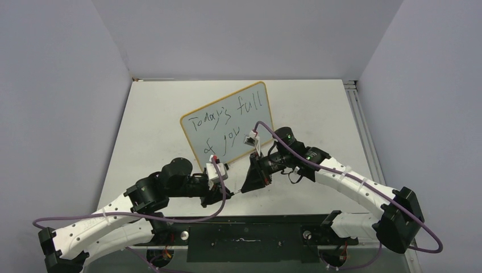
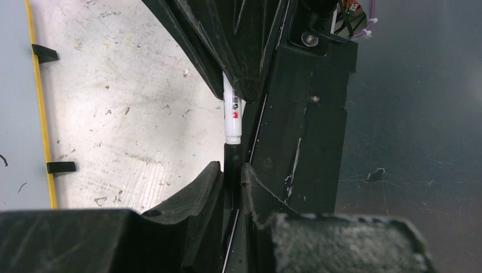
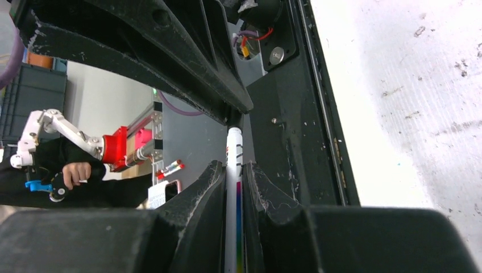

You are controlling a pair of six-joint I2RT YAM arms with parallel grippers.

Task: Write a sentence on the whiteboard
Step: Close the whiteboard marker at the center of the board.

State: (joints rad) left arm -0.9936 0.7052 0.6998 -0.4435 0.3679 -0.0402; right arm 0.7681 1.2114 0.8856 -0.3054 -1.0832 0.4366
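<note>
From where I sit, the writing part looks finished: the whiteboard (image 1: 256, 120) lies flat at an angle in the middle of the table (image 1: 318, 114), just beyond both wrists, and the sentence (image 1: 211, 118) reads "Today's full of joy" in two slanted black lines across its face. I see no gap or half-formed letter in the overhead view, though the strokes are thin and I can't vouch for every one. Both arms meet low in front of the board's near edge, tip to tip. My left gripper (image 2: 232, 170) is clamped on the black end of the marker (image 2: 232, 114), and my right gripper (image 3: 233, 170) is closed around the white barrel of the same pen, so the marker is bridged between the two and is not touching the board. I read that as the cap being handled, most likely pushed back on now that the lettering is there, but I can't tell from these views whether the cap is seated or coming apart. What's left, by my reckoning, is only finishing with the cap and setting the pen down on the table.
</note>
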